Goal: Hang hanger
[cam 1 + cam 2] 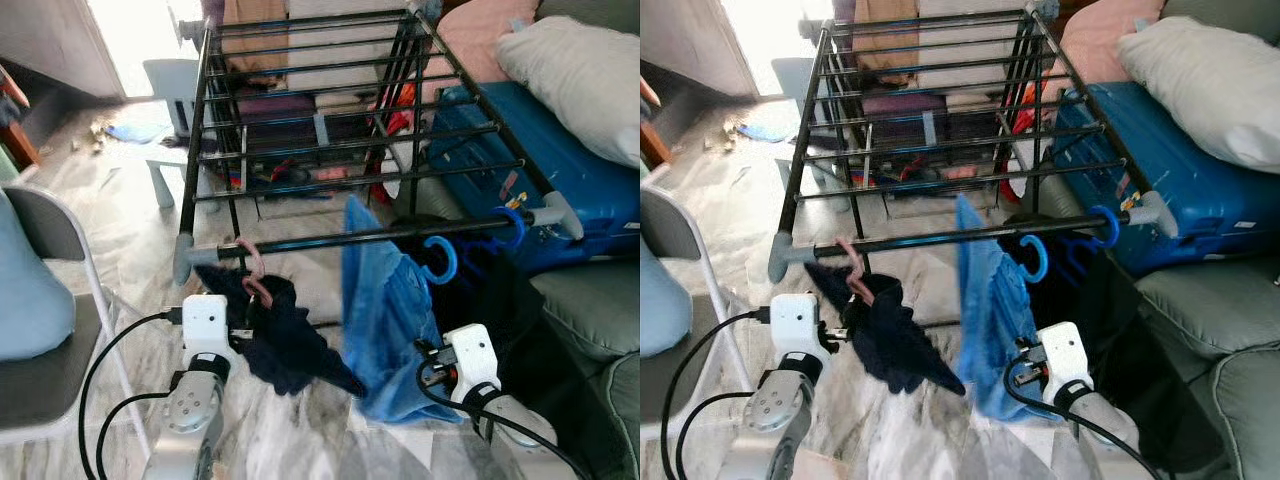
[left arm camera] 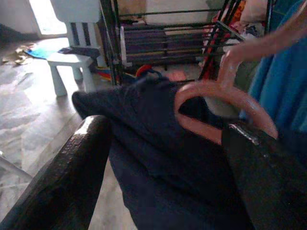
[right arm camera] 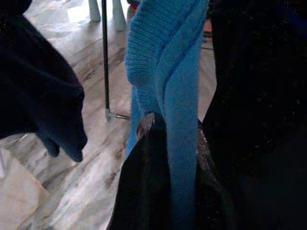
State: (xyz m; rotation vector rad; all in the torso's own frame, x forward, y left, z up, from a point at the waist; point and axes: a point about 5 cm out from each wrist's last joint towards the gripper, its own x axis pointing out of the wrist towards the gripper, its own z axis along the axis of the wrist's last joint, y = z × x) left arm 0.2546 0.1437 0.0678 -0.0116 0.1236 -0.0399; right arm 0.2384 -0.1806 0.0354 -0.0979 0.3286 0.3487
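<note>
A black drying rack stands before me, its front rail nearest. A pink hanger carrying a dark navy garment is hooked on that rail at the left. In the left wrist view my left gripper is open, its fingers wide on either side of the navy garment and the pink hanger. A blue knit garment is held up in front of the rail's middle. My right gripper is shut on its lower part. One blue hanger hook holds black clothes to the right.
A blue suitcase with a white pillow on it lies right of the rack. A grey sofa is at the near right and a grey chair at the near left. A small white plastic chair stands beyond on the marble floor.
</note>
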